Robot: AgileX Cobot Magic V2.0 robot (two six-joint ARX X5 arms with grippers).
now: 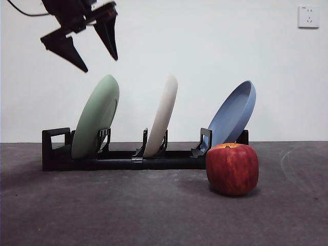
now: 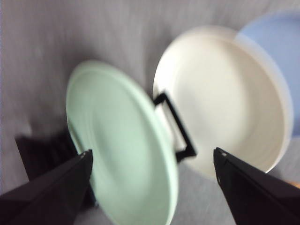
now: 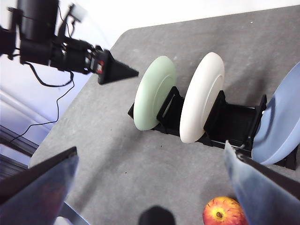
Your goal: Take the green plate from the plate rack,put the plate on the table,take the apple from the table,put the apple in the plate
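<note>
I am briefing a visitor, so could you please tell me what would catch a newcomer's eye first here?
Three plates stand tilted in the plate rack: the green plate at the looped end, a white plate in the middle, a blue plate at the other end. The apple sits on the table in front of the blue plate. The left hand hangs open above the green plate.
</note>
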